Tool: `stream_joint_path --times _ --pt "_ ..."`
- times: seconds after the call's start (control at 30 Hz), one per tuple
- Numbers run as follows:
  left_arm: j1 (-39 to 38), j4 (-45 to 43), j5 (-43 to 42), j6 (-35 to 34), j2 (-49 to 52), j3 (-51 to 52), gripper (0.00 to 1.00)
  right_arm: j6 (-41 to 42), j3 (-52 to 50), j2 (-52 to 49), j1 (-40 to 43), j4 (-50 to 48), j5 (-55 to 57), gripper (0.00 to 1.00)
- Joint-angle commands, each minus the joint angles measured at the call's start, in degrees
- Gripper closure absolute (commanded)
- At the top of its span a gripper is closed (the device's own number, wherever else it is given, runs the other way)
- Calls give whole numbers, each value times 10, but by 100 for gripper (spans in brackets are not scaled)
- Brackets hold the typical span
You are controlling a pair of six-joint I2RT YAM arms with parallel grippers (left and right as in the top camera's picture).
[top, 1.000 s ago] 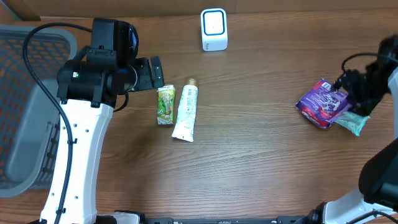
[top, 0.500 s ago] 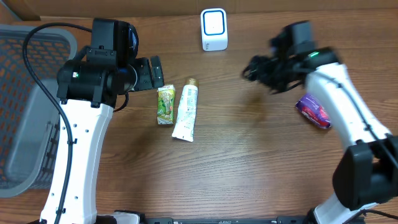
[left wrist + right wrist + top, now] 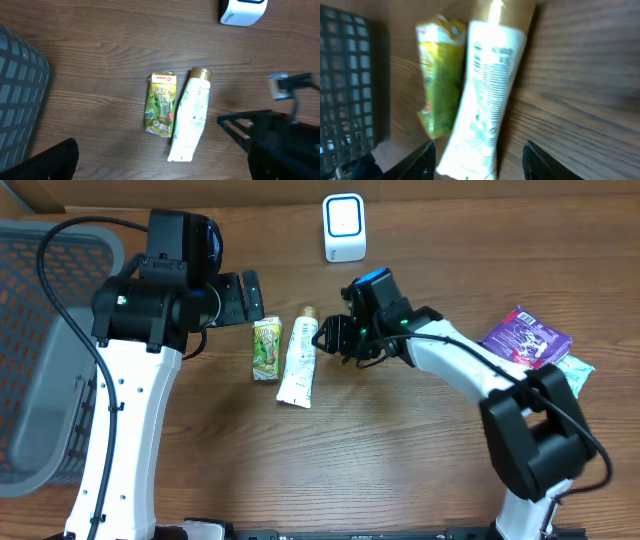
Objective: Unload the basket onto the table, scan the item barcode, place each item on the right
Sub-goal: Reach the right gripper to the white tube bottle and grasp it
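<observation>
We find the right wrist view blurred: print on the white tube (image 3: 487, 95) is unreadable and its lower end is cut off. The white scanner (image 3: 242, 10) is cropped by the left wrist view's top edge. A teal packet (image 3: 574, 369) appears partly hidden under the purple pouch (image 3: 523, 337).

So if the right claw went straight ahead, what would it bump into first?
Probably the white tube, lying right in front of the right claw. The green carton sits just beyond it. How high the claw hangs is hard to tell.
</observation>
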State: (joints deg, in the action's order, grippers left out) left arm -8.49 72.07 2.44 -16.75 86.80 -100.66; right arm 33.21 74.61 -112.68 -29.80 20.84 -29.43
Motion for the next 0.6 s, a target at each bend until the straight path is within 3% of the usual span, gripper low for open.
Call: stream_joint_path --times 0.0,0.27,0.5,0.57 --pt "2 -1 7 -4 2 -10 0 14 -5 -32 1 -20 -38 47" --pt "2 -1 7 -4 2 -10 0 47 -5 -83 -28 -78 -89 52" --pt "2 -1 7 -4 2 -10 0 101 -5 -93 -49 -72 -54 73" --pt "2 -1 7 -4 2 -10 0 101 -5 -93 -50 -63 -54 86"
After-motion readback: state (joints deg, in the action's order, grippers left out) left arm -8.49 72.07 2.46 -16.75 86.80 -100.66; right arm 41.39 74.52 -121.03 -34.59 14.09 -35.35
